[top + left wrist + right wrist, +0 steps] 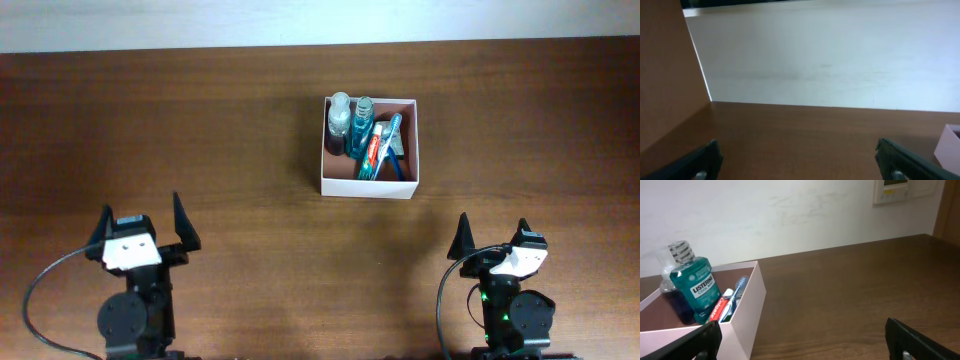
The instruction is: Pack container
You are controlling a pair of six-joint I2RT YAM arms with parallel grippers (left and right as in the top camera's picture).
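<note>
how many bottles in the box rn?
2. Both stand in the left part of the box in the overhead view: a clear-capped bottle in the far-left corner, and the teal mouthwash bottle just right of it. Another under the toothpaste may be hidden.

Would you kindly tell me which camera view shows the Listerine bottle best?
The right wrist view: the Listerine bottle stands in the container, label readable. Overhead shows only its cap and top from above. Left wrist shows just a container corner.
</note>
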